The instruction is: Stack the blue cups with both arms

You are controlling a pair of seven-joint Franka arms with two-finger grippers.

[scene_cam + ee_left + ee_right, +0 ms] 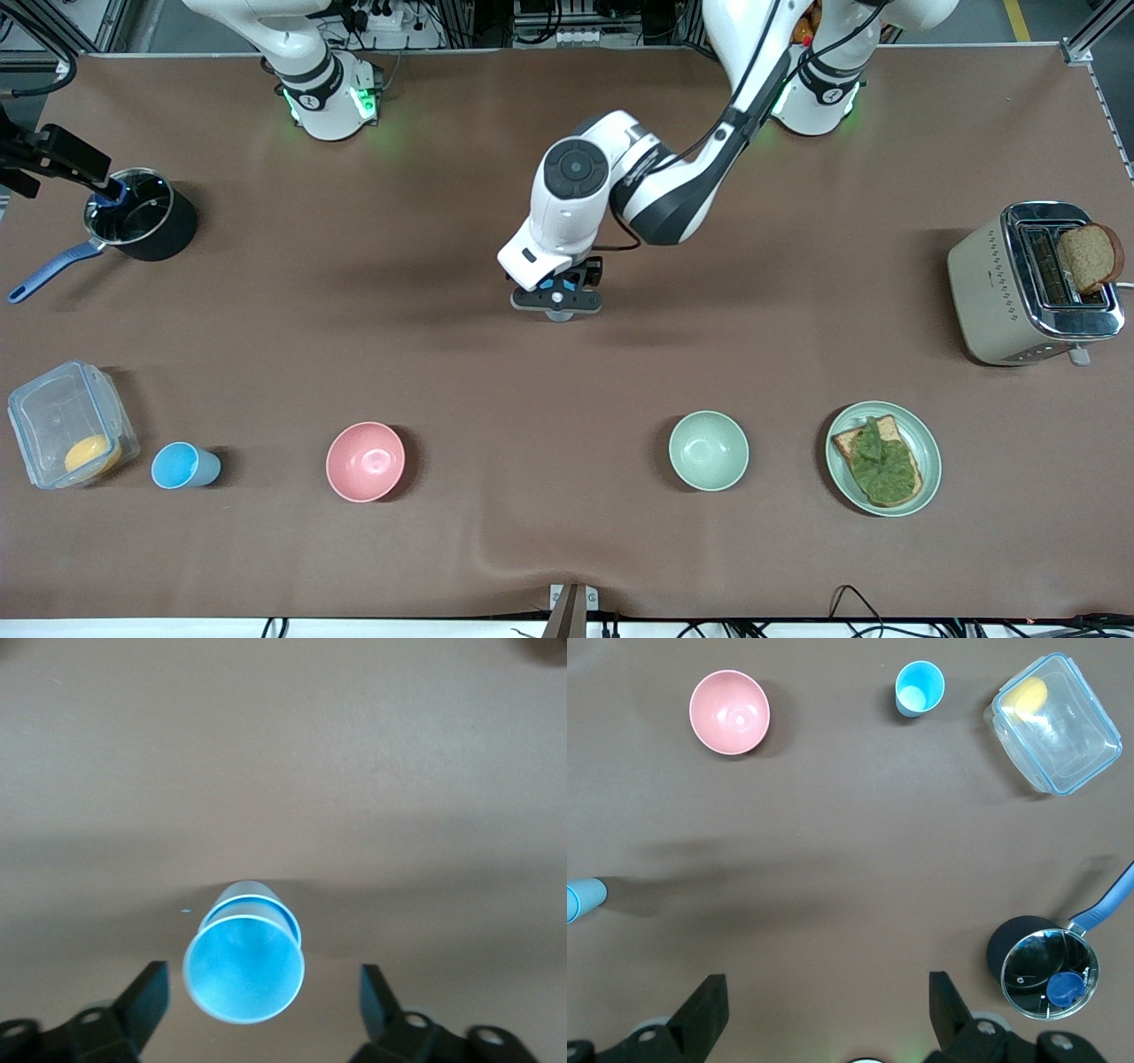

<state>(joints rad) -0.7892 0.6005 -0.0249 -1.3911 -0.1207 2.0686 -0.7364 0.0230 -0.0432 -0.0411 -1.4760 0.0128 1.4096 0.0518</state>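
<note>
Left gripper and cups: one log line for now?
left gripper: open, above stacked blue cups | right gripper: open, waiting | third blue cup: beside pink bowl

pink bowl (365, 461), green bowl (708, 450), toaster (1032, 283), saucepan (142, 227)

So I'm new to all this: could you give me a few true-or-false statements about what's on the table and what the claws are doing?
1. The left claw is open above a blue cup. True.
2. The pink bowl holds a slice of bread. False: it is empty; the bread with greens lies on the plate.
3. Another blue cup stands between the clear container and the pink bowl. True.
4. The right claw grips the saucepan. False: it hangs open, holding nothing.
5. The toaster is empty. False: bread sticks out of it.
</note>
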